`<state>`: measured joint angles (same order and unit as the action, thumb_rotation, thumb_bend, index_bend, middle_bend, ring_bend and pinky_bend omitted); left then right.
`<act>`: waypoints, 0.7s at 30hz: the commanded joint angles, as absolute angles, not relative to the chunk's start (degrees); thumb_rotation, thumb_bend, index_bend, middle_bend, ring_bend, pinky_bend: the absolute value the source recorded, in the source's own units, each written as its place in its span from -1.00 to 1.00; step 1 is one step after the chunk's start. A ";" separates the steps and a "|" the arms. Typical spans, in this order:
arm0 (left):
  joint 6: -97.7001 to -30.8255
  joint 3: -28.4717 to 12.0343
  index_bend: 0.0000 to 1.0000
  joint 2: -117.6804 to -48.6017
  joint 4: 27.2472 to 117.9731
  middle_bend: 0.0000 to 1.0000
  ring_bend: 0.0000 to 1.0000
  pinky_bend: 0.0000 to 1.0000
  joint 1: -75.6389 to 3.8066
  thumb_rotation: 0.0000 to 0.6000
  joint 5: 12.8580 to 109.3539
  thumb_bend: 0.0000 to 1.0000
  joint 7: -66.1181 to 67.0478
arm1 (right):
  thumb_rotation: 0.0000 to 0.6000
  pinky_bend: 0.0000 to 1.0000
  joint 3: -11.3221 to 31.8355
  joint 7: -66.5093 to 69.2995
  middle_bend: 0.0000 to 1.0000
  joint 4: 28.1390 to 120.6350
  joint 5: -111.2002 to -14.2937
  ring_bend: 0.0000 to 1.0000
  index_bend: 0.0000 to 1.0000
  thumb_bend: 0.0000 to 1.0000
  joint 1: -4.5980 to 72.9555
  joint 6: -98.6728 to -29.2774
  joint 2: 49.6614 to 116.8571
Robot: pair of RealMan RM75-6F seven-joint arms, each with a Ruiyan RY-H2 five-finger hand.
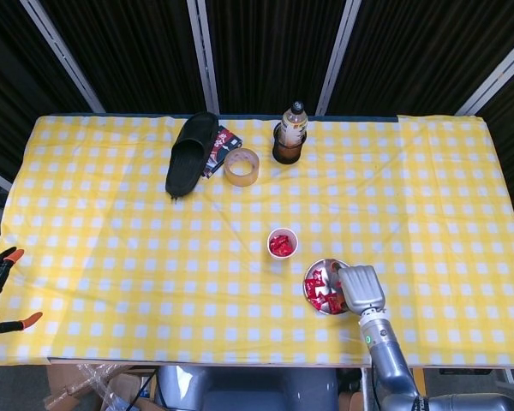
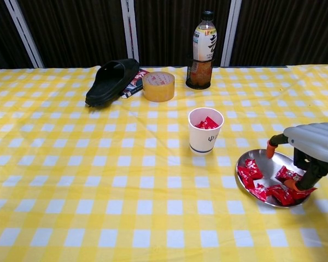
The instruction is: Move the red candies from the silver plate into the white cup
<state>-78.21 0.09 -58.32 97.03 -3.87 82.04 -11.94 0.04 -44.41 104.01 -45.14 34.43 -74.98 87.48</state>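
Observation:
A white paper cup [image 2: 205,136] stands mid-table with a few red candies inside; the head view shows it too [image 1: 283,244]. Just right of it lies the silver plate [image 2: 265,165] with several red candies [image 2: 250,173]. My right hand [image 2: 311,144] hangs over the plate's right side. Its fingertips [image 2: 293,186] point down onto the candies there, and the thumb stays spread out to the left. Nothing shows as lifted or pinched. From the head view the hand [image 1: 361,287] covers the right part of the plate [image 1: 309,285]. My left hand appears only in the head view.
Along the far side stand a drink bottle [image 2: 202,52], a roll of tape [image 2: 158,86] and a black slipper [image 2: 112,81] lying on a booklet [image 2: 135,83]. My black-and-orange left hand sits off the table's left edge.

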 commanded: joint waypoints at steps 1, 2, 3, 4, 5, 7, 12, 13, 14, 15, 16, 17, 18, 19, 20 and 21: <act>-78.15 0.08 -1.00 -58.31 96.99 -1.00 -1.00 -1.00 -3.89 1.00 82.00 -0.93 -11.95 | 1.00 0.97 0.06 -44.24 0.98 103.36 -44.85 1.00 -0.36 -0.28 34.04 -74.42 87.62; -78.12 0.08 -1.00 -58.31 96.99 -1.00 -1.00 -1.00 -3.90 1.00 81.99 -0.93 -11.94 | 1.00 0.97 0.06 -44.21 0.98 103.20 -44.84 1.00 -0.36 -0.28 33.94 -74.27 87.61; -78.11 0.07 -1.00 -58.31 96.99 -1.00 -1.00 -1.00 -3.91 1.00 81.99 -0.93 -11.93 | 1.00 0.97 0.05 -44.18 0.98 103.07 -44.89 1.00 -0.36 -0.28 33.84 -74.15 87.58; -78.13 0.06 -1.00 -58.31 97.00 -1.00 -1.00 -1.00 -3.91 1.00 82.01 -0.93 -11.91 | 1.00 0.97 0.05 -44.12 0.98 102.96 -44.91 1.00 -0.36 -0.28 33.72 -74.05 87.56; -78.14 0.06 -1.00 -58.33 96.99 -1.00 -1.00 -1.00 -3.91 1.00 82.03 -0.93 -11.90 | 1.00 0.97 0.06 -44.06 0.98 102.85 -44.94 1.00 -0.36 -0.28 33.61 -73.96 87.55; -78.15 0.04 -1.00 -58.35 96.99 -1.00 -1.00 -1.00 -3.90 1.00 82.00 -0.93 -11.87 | 1.00 0.97 0.10 -43.99 0.98 102.58 -45.06 1.00 -0.35 -0.28 33.38 -73.78 87.55; -78.22 0.03 -1.00 -58.35 97.04 -1.00 -1.00 -1.00 -3.86 1.00 81.99 -0.93 -11.79 | 1.00 0.97 0.21 -43.15 0.98 101.31 -45.52 1.00 -0.21 -0.28 32.81 -73.14 87.86; -78.24 0.04 -1.00 -58.36 97.04 -1.00 -1.00 -1.00 -3.84 1.00 81.98 -0.93 -11.78 | 1.00 0.97 0.21 -42.85 0.98 100.88 -45.55 1.00 -0.21 -0.28 32.63 -72.95 87.96; -78.26 0.04 -1.00 -58.36 97.04 -1.00 -1.00 -1.00 -3.82 1.00 81.98 -0.93 -11.79 | 1.00 0.97 0.23 -42.58 0.98 100.48 -45.56 1.00 -0.21 -0.27 32.49 -72.71 88.06; -78.28 0.03 -1.00 -58.35 97.04 -1.00 -1.00 -1.00 -3.82 1.00 81.98 -0.93 -11.79 | 1.00 0.97 0.26 -42.31 0.98 100.12 -45.55 1.00 -0.21 -0.27 32.37 -72.45 88.13; -78.29 0.03 -1.00 -58.36 97.02 -1.00 -1.00 -1.00 -3.81 1.00 81.97 -0.93 -11.76 | 1.00 0.97 0.28 -42.04 0.98 99.77 -45.48 1.00 -0.21 -0.28 32.24 -72.16 88.18; -78.29 0.02 -1.00 -58.37 97.01 -1.00 -1.00 -1.00 -3.81 1.00 81.97 -0.93 -11.75 | 1.00 0.97 0.27 -41.90 0.98 99.57 -45.43 1.00 -0.20 -0.28 32.15 -71.97 88.20; -78.27 0.03 -1.00 -58.38 97.00 -1.00 -1.00 -1.00 -3.82 1.00 81.98 -0.93 -11.72 | 1.00 0.97 0.25 -41.80 0.98 99.41 -45.40 1.00 -0.18 -0.28 32.08 -71.79 88.21; -78.27 0.02 -1.00 -58.40 96.99 -1.00 -1.00 -1.00 -3.82 1.00 81.97 -0.93 -11.68 | 1.00 0.97 0.27 -41.63 0.98 99.23 -45.48 1.00 -0.16 -0.28 31.98 -71.61 88.21; -78.25 0.02 -1.00 -58.40 96.99 -1.00 -1.00 -1.00 -3.83 1.00 81.96 -0.93 -11.65 | 1.00 0.97 0.30 -41.48 0.98 99.08 -45.67 1.00 -0.15 -0.28 31.90 -71.49 88.23; -78.24 0.02 -1.00 -58.40 97.01 -1.00 -1.00 -1.00 -3.83 1.00 81.97 -0.93 -11.63 | 1.00 0.97 0.31 -41.35 0.98 98.95 -45.83 1.00 -0.13 -0.28 31.82 -71.38 88.25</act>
